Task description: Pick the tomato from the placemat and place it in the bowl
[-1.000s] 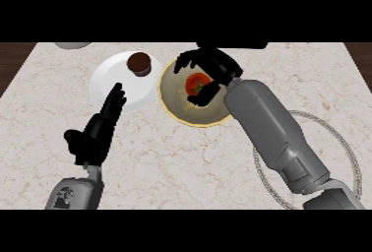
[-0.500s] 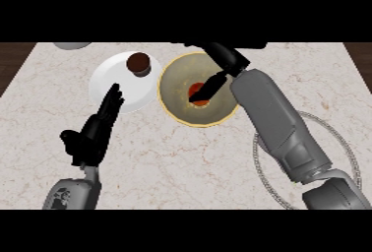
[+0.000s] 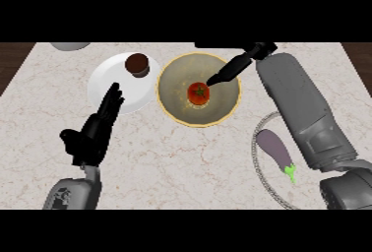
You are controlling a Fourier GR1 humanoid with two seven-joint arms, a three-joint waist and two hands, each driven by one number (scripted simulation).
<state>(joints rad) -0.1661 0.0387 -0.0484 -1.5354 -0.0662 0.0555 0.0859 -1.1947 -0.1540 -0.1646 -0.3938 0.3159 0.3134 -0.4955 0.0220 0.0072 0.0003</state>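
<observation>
Tomato (image 3: 198, 92) in bowl (image 3: 180, 74) beside right hand (image 3: 232, 69)

The tomato (image 3: 198, 92) was red and round, with a small dark green stem star facing up. It sat on the bottom of the bowl (image 3: 176, 74), about at its centre. The bowl was wide and shallow, tan inside with a pale yellow rim, upright on the counter near its 12 o'clock edge. The round, grey-edged placemat (image 3: 256, 143) lay at the bowl's 4 o'clock, apart from it and partly hidden.

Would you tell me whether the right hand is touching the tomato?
Cannot tell: head view shows a fingertip of the right hand at the tomato, height hidden.
</observation>
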